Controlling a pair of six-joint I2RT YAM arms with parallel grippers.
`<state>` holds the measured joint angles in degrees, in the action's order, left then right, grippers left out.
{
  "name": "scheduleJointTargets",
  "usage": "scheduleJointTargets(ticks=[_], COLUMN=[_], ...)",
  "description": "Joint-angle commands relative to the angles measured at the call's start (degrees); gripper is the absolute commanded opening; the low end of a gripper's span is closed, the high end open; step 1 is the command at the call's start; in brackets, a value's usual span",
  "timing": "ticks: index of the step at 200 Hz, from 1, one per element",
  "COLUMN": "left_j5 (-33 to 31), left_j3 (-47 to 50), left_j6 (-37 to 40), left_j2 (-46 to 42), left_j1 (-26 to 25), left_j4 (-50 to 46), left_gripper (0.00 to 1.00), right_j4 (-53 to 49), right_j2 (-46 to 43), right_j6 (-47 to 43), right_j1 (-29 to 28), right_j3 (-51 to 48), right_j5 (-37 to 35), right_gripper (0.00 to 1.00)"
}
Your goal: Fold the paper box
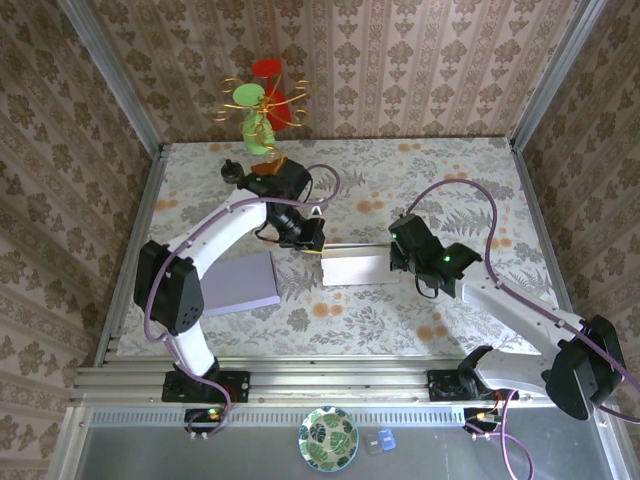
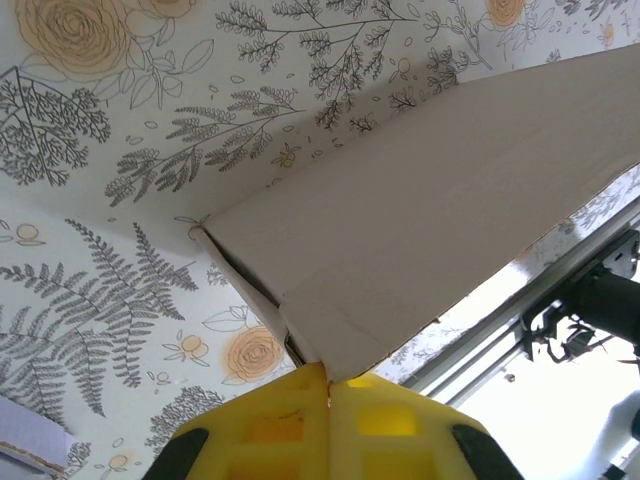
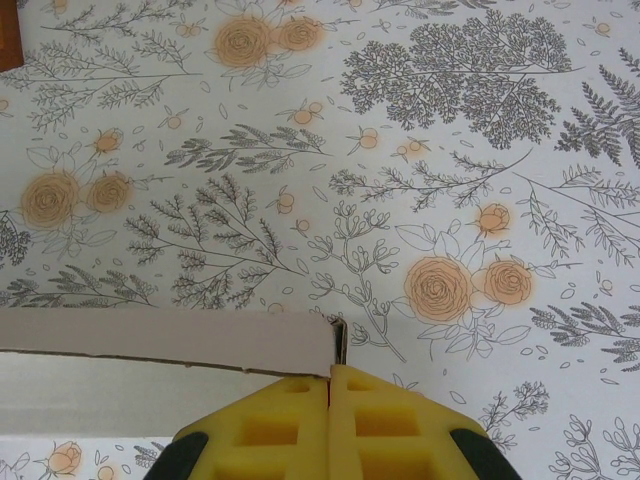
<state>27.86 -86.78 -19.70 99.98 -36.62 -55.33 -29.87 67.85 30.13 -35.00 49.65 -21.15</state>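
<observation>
Both closed tight, left jaws and right jaws pinching opposite ends of paper box [image 1: 355, 268]

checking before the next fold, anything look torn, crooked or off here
Nothing looks torn or spilled. The white paper box is pinched at its ends by the left gripper and right gripper; its layers gape near the left one, seemingly half-folded, not damaged.

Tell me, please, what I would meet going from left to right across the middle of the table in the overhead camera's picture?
purple sheet → left fingers, shut on the box's left end → paper box → right fingers, shut on its right end.
</observation>
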Motion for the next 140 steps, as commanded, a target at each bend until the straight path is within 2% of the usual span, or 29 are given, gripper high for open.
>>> scheduleJointTargets(ticks=[1,74,88,106,140], left_j5=[-0.65,-6.94,-7.93,-8.82,-10.26], left_j3=[2.60,9.63,10.67,11.60,12.65], left_j6=[2.22,1.86,1.43,0.82,0.42], left_j2=[-2.35,-6.23,-6.68,-7.10,-7.87], left_j1=[-2.16,-4.44,-4.99,-5.37,-5.90], left_j4=[3.84,8.54,9.32,9.95,10.33], left_gripper=[0.00,0.00,0.00,0.00,0.00], right_j4=[-1.25,-2.32,-3.02,-5.40,-5.65], right_j2=[-0.33,-3.33,-3.95,-5.21,-11.77], right_j6=[1.40,4.63,6.72,12.52,33.32], right_j1=[-1.37,-1.56,-1.54,-1.47,-0.08], right_j3=[-2.23,-3.77,-3.62,-2.71,-3.96], right_j5=[1.99,3.16,4.56,6.45,13.16], right_gripper=[0.00,0.00,0.08,0.24,0.52])
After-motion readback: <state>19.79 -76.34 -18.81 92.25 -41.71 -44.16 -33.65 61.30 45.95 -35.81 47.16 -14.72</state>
